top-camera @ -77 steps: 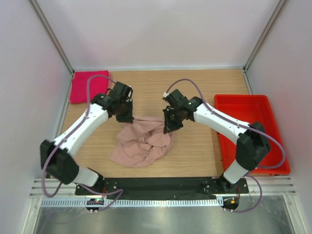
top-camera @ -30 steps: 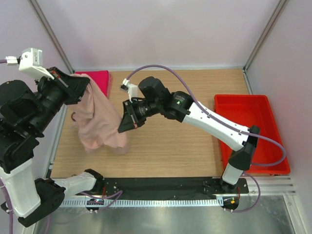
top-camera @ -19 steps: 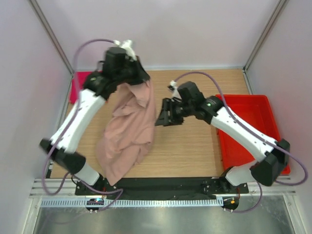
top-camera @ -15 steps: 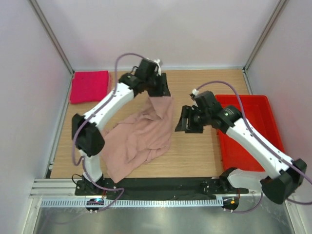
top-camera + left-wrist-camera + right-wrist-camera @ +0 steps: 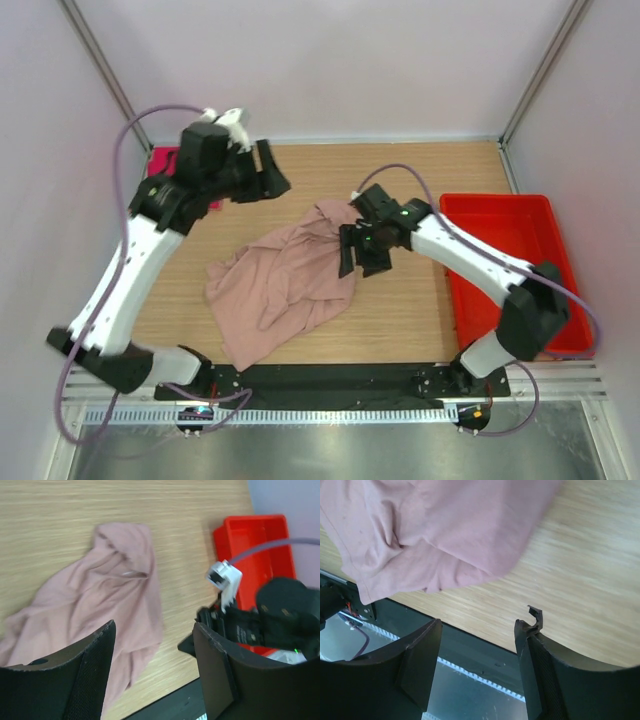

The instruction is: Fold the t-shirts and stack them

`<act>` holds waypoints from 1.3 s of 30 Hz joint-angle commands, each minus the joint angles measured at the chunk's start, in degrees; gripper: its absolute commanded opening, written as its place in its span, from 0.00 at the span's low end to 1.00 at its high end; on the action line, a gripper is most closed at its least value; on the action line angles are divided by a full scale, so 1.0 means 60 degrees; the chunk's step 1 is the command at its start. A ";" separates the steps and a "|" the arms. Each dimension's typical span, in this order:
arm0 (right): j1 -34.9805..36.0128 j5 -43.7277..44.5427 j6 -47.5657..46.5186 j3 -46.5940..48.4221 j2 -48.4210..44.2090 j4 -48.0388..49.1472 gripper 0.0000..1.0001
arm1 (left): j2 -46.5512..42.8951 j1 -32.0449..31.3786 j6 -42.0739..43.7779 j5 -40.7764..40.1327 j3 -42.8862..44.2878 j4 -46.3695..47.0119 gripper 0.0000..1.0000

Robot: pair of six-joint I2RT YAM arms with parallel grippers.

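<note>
- The left hand (image 5: pixel 270 175) is raised above the upper left of the wooden counter (image 5: pixel 430 175). Its fingers are spread wide, and its wrist view shows nothing between them.
- The right hand (image 5: pixel 357 262) sits low near the centre of the overhead view, right at the right edge of the pale pink t-shirt (image 5: pixel 280 285). Its fingers are apart, and its wrist view shows no cloth between them.
- The pale pink t-shirt lies crumpled and unfolded in the middle of the counter. It spreads from the centre toward the lower left, with a narrower end reaching up toward the centre.
- The magenta t-shirt (image 5: pixel 160 158) is in the far upper left corner of the counter. It is mostly hidden behind the left arm, so only a sliver shows.
- A red plastic bin (image 5: pixel 500 220) stands along the right side of the counter, well apart from both shirts.
</note>
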 commanded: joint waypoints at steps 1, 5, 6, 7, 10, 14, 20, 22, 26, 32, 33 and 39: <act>0.1021 -0.0323 -0.0563 0.1894 0.1644 0.0792 0.67 | -0.1409 0.0501 -0.0259 -0.1256 -0.1779 -0.1849 0.64; 0.2324 -0.0730 -0.0534 0.3711 0.4365 0.0865 0.67 | -0.3386 0.0663 -0.1048 -0.2019 -0.3601 -0.2553 0.63; 0.2516 -0.0820 -0.0476 0.4207 0.4736 0.0938 0.67 | -0.3767 0.0663 -0.1211 -0.2153 -0.3879 -0.2672 0.63; 0.2692 -0.0864 -0.0475 0.4386 0.5045 0.1026 0.66 | -0.4525 0.0678 -0.1357 -0.2270 -0.4085 -0.2803 0.63; 0.3235 -0.0894 -0.0359 0.4767 0.5969 0.1465 0.65 | -0.5467 0.0678 -0.1827 -0.2476 -0.4570 -0.3170 0.63; 0.3441 -0.0587 -0.0007 0.4871 0.6746 0.1642 0.63 | -0.6362 0.0678 -0.2179 -0.2842 -0.4571 -0.3770 0.63; 0.3179 0.0233 -0.0022 0.4960 0.6719 0.1379 0.18 | -0.6379 0.0678 -0.2297 -0.2550 -0.4790 -0.3728 0.62; 0.2871 0.0786 0.0066 0.4595 0.5845 0.1305 0.01 | -0.6174 0.0678 -0.2238 -0.2186 -0.5037 -0.3379 0.61; 0.1045 0.0894 0.0067 0.3190 0.3636 0.1130 0.01 | -0.5457 0.0693 -0.2018 -0.1307 -0.5551 -0.2631 0.61; -0.1405 0.1329 -0.1469 0.0861 0.0441 -0.0420 0.07 | -0.3627 0.0693 -0.1872 -0.0091 -0.6108 -0.1329 0.59; -0.1829 0.1579 -0.1674 0.0205 -0.0001 -0.0569 0.12 | -0.3392 0.0693 -0.1741 -0.0016 -0.6108 -0.1108 0.61; -0.2287 0.2169 -0.1649 -0.1748 -0.1514 -0.0688 0.36 | -0.1313 0.0736 -0.0980 -0.0541 -0.5057 -0.0987 0.72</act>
